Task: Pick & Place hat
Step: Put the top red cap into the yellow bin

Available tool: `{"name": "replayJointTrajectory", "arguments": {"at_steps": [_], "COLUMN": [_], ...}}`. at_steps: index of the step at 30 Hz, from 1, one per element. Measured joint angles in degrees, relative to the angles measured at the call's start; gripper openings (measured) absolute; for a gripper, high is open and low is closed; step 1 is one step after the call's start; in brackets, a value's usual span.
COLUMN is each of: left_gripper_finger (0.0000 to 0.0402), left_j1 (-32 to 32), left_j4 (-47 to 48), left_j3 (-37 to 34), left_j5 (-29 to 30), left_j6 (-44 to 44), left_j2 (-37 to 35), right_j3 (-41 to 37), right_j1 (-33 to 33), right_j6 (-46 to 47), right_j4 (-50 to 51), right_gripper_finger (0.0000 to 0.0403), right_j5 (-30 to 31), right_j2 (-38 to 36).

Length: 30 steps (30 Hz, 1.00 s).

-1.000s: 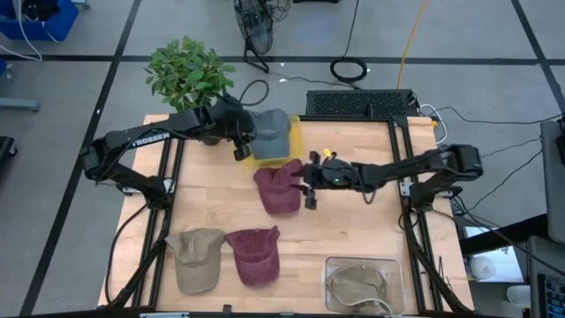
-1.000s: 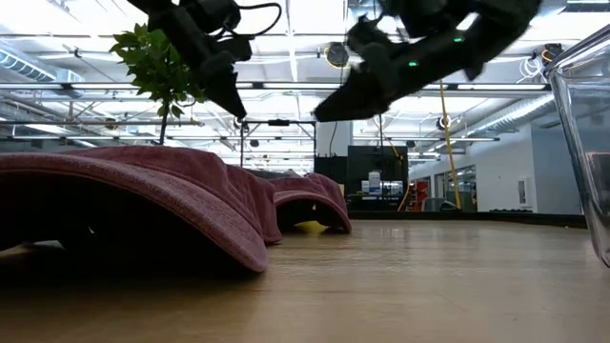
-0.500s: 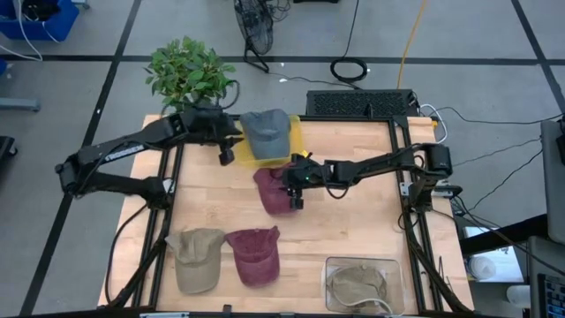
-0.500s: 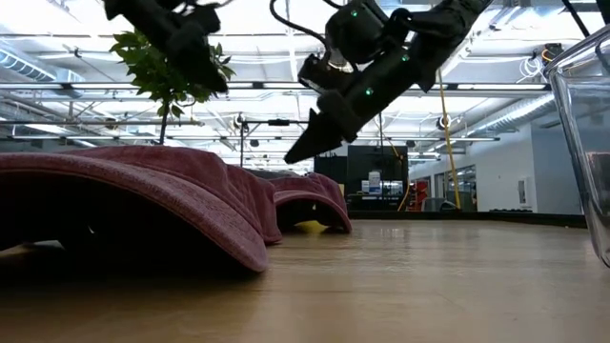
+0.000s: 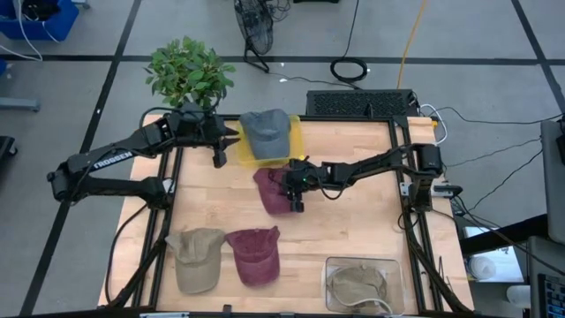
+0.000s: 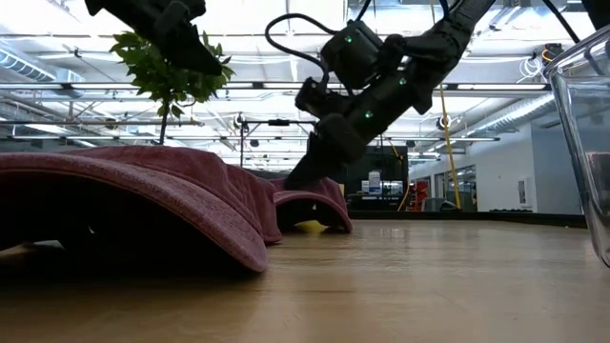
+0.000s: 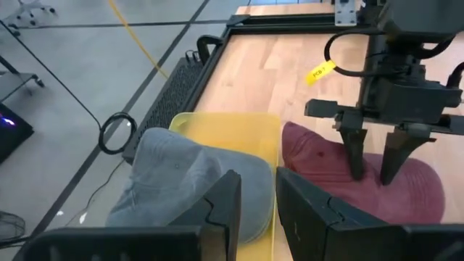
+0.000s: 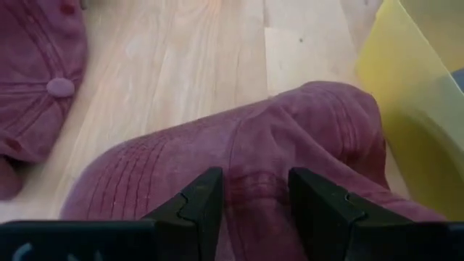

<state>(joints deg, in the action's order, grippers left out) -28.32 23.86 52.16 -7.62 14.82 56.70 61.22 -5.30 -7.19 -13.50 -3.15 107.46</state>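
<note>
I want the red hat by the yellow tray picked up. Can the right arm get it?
Probably yes. The right gripper is right over that red hat, fingers open, with nothing between them. The left gripper is off beside the yellow tray.

Both arms were dark, nearly black, built of slim tubes joined by thicker rounded joints. The left arm carried white lettering along its forearm. Black cables looped loosely off the right arm, and small green lights glowed on its wrist housing. A yellow tag hung from a cable on that wrist. Each gripper ended in two flat, black, angular fingers, the left gripper showing chunky moulded pads, the right gripper matching it.
</note>
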Motion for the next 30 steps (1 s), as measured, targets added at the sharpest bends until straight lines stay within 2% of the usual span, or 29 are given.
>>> {"name": "replayJointTrajectory", "arguments": {"at_steps": [5,8,17,25,30], "left_gripper_finger": [0.0093,0.0093,0.0093,0.0093,0.0093], "left_j1": [0.0,0.0,0.0,0.0,0.0], "left_j4": [0.07,0.19,0.09,0.02,0.04], "left_j3": [0.0,0.0,0.0,0.0,0.0], "left_j5": [-0.02,0.0,0.06,0.11,0.13], "left_j6": [0.05,0.05,0.49,0.95,0.92], "left_j2": [0.16,0.16,0.16,0.16,0.16], "right_j3": [0.01,0.01,0.01,0.01,0.01], "right_j1": [0.0,0.01,0.02,0.55,3.27], "right_j6": [-1.07,-1.19,-2.47,-2.8,-5.84], "right_j4": [0.07,0.07,0.17,-0.81,-1.26], "right_gripper_finger": [0.0139,0.0123,0.0011,0.0014,0.0006], "right_j5": [0.01,0.02,0.1,0.11,0.08], "right_j2": [0.0,-0.03,-0.06,-1.49,-7.24]}}
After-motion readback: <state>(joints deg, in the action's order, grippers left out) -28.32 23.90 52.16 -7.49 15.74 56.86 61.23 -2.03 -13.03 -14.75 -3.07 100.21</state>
